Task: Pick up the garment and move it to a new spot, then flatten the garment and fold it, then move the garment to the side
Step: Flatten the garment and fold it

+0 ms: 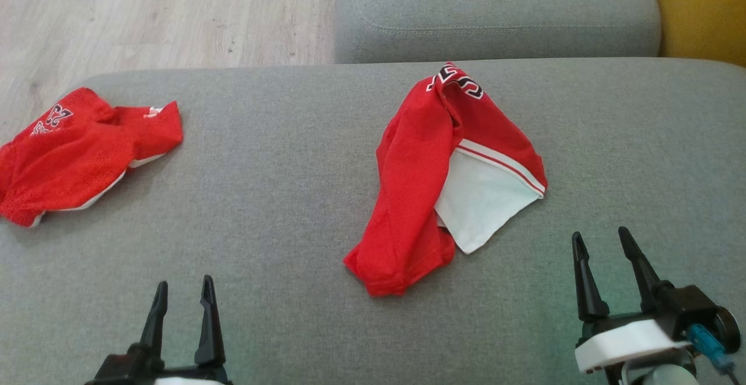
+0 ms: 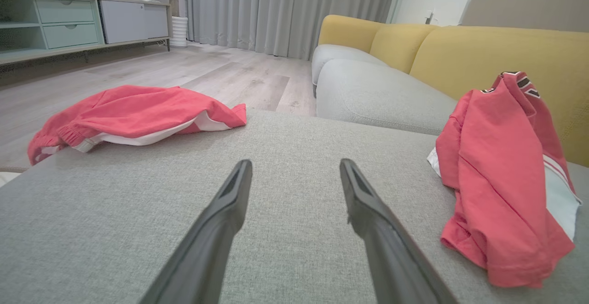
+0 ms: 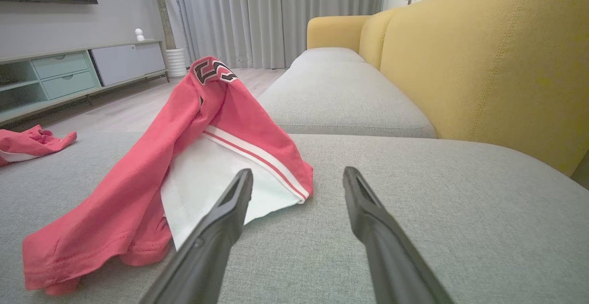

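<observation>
Both my jaws gape empty; I should pinch the middle red garment [image 1: 414, 198] by two edges, lifting evenly off the sofa [image 1: 262, 210].

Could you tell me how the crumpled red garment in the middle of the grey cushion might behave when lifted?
The red garment will probably be floppy: it lies bunched in soft folds. It looks thin and light, so one pinch should lift it, though the white panel may dangle. Pushed across the grey cushion, it would likely bunch up.
</observation>
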Motion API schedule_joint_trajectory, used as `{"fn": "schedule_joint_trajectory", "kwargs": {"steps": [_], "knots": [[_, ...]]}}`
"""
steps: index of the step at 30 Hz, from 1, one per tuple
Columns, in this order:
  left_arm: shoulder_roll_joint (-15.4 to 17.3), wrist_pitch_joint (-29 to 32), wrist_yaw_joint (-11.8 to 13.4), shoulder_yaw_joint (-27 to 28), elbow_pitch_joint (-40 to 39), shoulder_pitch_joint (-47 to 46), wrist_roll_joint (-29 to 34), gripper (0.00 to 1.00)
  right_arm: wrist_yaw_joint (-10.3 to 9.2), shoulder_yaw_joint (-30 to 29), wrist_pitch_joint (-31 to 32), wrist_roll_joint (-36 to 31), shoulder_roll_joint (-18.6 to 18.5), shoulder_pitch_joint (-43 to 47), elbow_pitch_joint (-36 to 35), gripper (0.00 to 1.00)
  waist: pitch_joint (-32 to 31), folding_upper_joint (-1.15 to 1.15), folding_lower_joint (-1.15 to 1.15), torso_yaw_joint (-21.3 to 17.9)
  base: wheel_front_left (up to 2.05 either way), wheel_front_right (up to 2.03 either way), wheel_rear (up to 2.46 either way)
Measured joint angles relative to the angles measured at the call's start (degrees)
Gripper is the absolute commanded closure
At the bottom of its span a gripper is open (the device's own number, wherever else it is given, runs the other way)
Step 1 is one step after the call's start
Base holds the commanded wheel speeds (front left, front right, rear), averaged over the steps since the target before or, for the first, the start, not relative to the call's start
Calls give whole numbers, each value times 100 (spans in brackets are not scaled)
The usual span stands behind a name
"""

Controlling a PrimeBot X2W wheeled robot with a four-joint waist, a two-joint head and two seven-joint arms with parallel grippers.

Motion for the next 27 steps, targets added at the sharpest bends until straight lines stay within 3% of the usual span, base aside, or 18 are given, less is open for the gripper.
{"fn": "schedule_joint_trajectory", "kwargs": {"steps": [13,21,27], "knots": [[-21,0,-125,42,-101,5,164,0,0,159,0,25,31,-1,155,0,-9,0,1,9,0,0,0],[-21,0,-142,-91,-205,3,212,0,0,578,20,544,35,-238,200,0,1,0,0,-43,0,0,0],[-22,0,-141,-218,-235,-15,208,0,0,694,1386,1141,32,-876,639,0,50,0,1,-1,0,0,0]]}}
